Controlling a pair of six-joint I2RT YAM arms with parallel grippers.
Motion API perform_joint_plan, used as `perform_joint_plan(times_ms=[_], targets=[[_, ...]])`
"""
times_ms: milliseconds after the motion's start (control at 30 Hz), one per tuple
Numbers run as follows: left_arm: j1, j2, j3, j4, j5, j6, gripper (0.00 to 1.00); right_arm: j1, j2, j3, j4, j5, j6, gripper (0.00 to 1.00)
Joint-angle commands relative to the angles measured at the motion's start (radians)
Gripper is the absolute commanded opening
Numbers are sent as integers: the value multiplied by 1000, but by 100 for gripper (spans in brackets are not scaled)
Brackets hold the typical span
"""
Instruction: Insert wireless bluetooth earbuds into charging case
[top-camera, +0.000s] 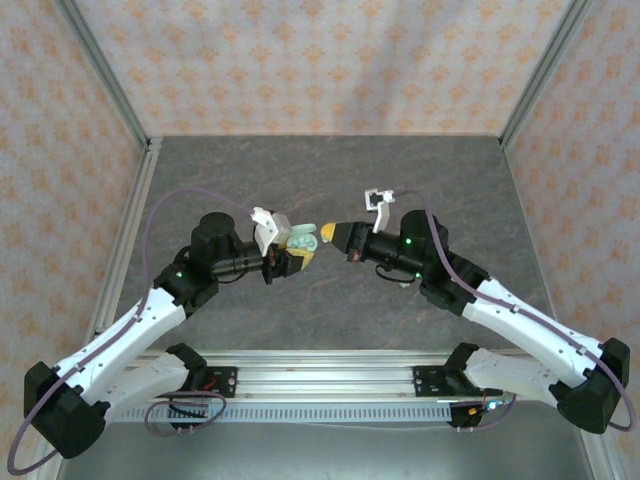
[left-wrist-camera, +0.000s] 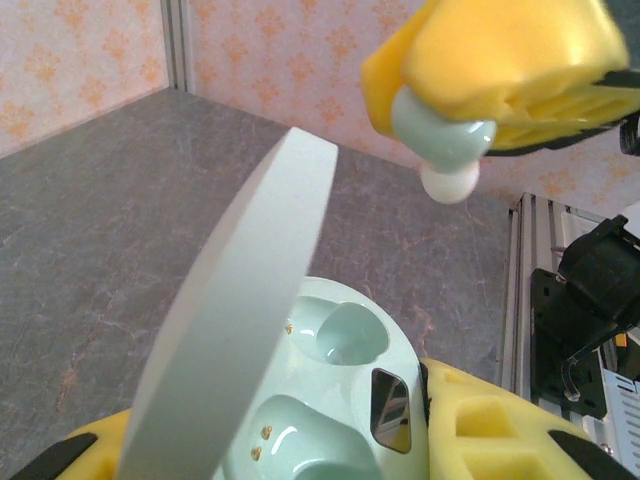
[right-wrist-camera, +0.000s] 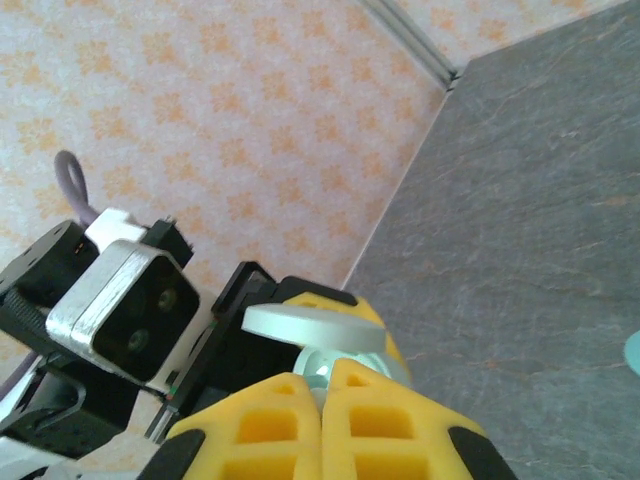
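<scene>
We're clamping the pale mint oval plastic charging case (left-wrist-camera: 345, 375), lid open, in our left gripper (top-camera: 292, 256). Our right gripper (top-camera: 330, 234) is pinching the tiny mint-white plastic earbud (left-wrist-camera: 447, 150), hovering just off the case's empty wells (left-wrist-camera: 340, 335), tip pointing at them.

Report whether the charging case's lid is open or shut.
Open. The lid stands raised off the charging case, leaving both wells bare and empty.

Grey stone-look tabletop (top-camera: 330, 180), seemingly laminate, enclosed by peach floral-patterned walls (top-camera: 320, 60).
</scene>
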Motion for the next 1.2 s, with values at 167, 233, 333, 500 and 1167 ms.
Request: perform_joint_plan(times_ms=[167,233,333,500,1167], targets=[[-7,-2,35,42,36,-19,10,55,52,8,142,-26,25,4],[-7,-4,34,42,38,-18,10,67,69,14,142,-27,18,5],[-7,-4,38,40,41,-19,10,84,96,23,152,-32,14,5],[-7,-4,41,38,52,-22,10,93,143,43,148,-43,-3,5],[-7,-12,36,23,52,-11,10,96,230,54,218,-44,-67,5]])
